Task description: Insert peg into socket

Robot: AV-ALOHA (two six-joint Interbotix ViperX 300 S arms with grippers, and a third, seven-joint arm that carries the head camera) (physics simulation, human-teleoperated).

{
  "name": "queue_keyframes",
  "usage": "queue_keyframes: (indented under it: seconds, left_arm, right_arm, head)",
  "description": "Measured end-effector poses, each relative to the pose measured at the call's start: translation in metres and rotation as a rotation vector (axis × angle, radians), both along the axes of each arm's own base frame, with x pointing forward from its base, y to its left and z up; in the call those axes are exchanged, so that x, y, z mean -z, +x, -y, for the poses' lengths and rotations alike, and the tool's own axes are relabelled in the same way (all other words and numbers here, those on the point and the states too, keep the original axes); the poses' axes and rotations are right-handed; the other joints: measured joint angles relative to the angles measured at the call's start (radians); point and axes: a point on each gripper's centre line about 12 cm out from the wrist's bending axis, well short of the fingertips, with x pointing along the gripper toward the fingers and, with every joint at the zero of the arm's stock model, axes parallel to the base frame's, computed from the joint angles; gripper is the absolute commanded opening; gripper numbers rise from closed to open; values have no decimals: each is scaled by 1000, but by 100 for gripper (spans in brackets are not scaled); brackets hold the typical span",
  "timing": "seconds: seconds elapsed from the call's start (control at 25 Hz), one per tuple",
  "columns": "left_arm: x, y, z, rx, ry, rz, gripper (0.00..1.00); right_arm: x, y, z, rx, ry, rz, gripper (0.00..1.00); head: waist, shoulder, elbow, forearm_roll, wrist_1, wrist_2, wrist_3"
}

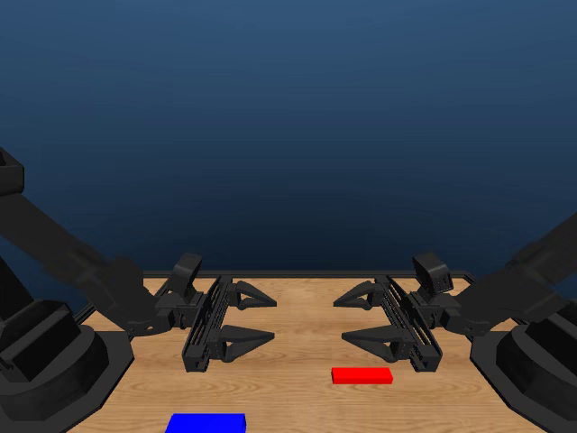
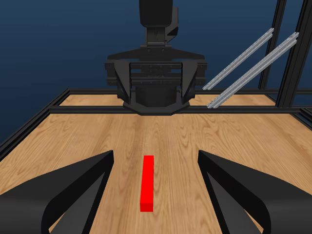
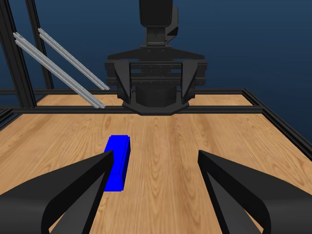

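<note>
The slim bright red rectangular peg lies flat on the wooden table, just in front of the right gripper. The wider blue block socket lies apart from it, nearer the left gripper. Both grippers hover with jaws spread, holding nothing.

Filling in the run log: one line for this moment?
left claw open | right claw open | peg on table | socket on table, ungrasped
</note>
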Motion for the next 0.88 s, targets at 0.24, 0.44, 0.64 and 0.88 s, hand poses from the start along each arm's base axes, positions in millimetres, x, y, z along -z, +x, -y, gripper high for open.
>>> queue_keyframes:
  seconds: [0.24,0.44,0.64,0.88]
  left_arm:
    - [5,-5,7,-5,-120,92,100]
    - [7,-5,11,-3,-148,131,100]
    - [11,-7,21,-44,-199,50,100]
    - [26,-23,41,-83,-288,-196,100]
  right_arm:
    - [26,-14,8,77,157,-156,100]
    - [15,-7,-3,42,122,-159,100]
    - [18,-4,-6,34,125,-193,100]
    - [33,-4,-1,47,149,-256,100]
  head:
    - [-2,13,-73,2,210,9,11]
    - [-5,26,-81,0,263,4,30]
    - [-13,53,-89,-1,281,3,50]
    - [-19,106,-100,1,291,11,89]
